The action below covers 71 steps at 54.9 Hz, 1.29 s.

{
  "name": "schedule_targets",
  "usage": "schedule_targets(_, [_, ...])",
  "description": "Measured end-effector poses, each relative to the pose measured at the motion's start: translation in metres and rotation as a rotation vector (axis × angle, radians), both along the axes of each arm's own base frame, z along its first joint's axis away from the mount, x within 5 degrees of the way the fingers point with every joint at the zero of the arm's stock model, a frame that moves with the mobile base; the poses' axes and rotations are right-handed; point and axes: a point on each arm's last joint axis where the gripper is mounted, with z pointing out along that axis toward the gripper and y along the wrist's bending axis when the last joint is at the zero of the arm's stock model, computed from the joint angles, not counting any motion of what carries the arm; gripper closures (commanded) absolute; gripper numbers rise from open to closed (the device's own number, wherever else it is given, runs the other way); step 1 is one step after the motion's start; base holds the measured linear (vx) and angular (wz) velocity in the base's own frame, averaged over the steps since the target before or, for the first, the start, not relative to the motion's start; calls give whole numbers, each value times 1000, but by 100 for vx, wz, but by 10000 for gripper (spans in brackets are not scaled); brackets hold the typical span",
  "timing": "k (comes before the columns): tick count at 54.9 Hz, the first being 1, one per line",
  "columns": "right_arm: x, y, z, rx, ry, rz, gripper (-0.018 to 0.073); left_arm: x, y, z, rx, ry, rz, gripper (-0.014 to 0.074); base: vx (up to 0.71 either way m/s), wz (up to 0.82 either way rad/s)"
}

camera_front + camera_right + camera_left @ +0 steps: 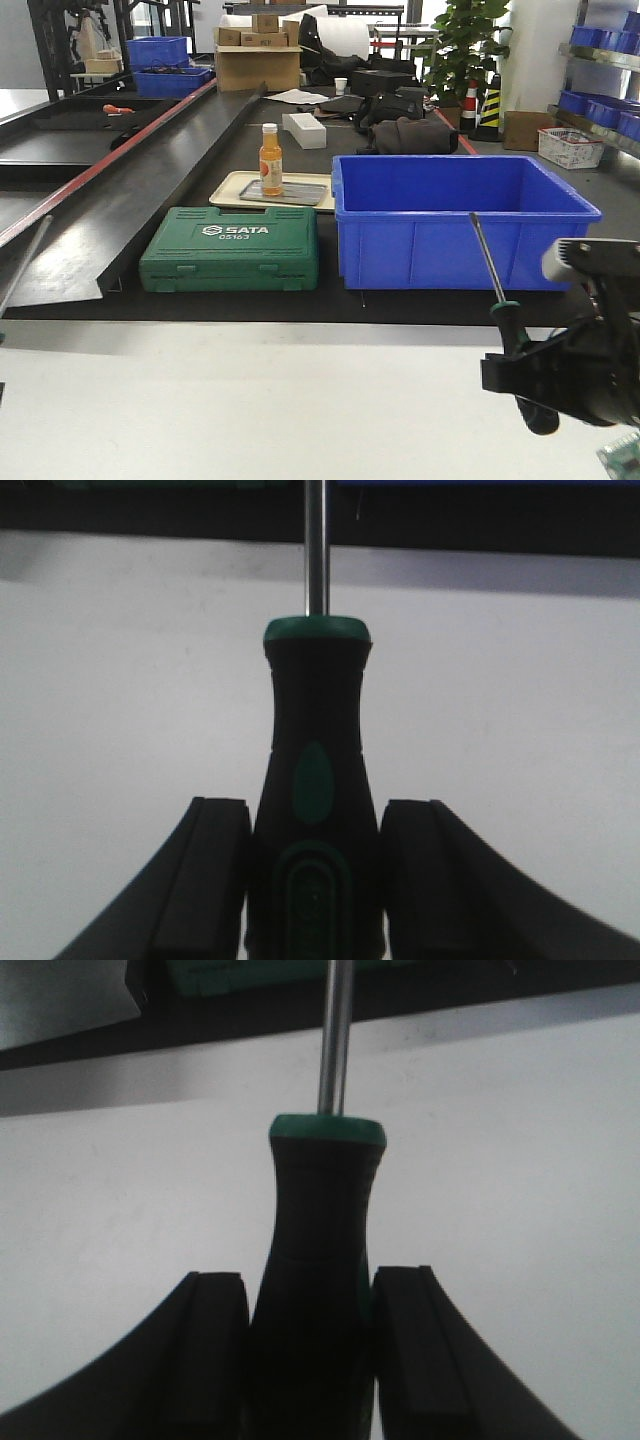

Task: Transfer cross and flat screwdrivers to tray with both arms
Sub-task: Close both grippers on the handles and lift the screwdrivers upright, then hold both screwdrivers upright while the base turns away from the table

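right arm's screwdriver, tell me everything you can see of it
The screwdriver has a chunky black handle with a green collar and green insets, rubbery-looking, and a long thin silver metal shaft; its tip is too small to tell. The right tool is shut on the lower handle, a black finger against each side. It is held over the white table, seemingly touching nothing else. In the front view the shaft slants up and left in front of the blue crate.

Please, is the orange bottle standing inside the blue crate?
No, the orange bottle stands on the grey tray beside the blue crate.
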Motion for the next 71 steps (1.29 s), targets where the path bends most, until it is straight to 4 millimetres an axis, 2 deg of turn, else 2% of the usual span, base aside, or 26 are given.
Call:
schedule_targets(6, [-27, -8, -2, 12, -101, 1, 567, -30, 3, -1, -16, -89, 10, 596, 0, 0])
schedule_targets(16, [-69, -20, -3, 38, -231, 2, 567, -66, 6, 3, -29, -228, 16, 596, 0, 0])
schedule_targets(22, [-88, -26, -4, 17, -286, 7, 567, -77, 7, 6, -33, -272, 16, 596, 0, 0])
schedule_targets(31, [-107, -33, 1, -22, -364, 12, 567, -80, 7, 6, -33, -277, 15, 596, 0, 0])
schedule_targets(40, [-113, -35, 3, -33, -365, 10, 567, -80, 7, 4, -31, -255, 12, 596, 0, 0])
schedule_targets(71, [-114, -35, 1, -36, -355, 9, 567, -80, 7, 3, -31, -249, 11, 596, 0, 0])
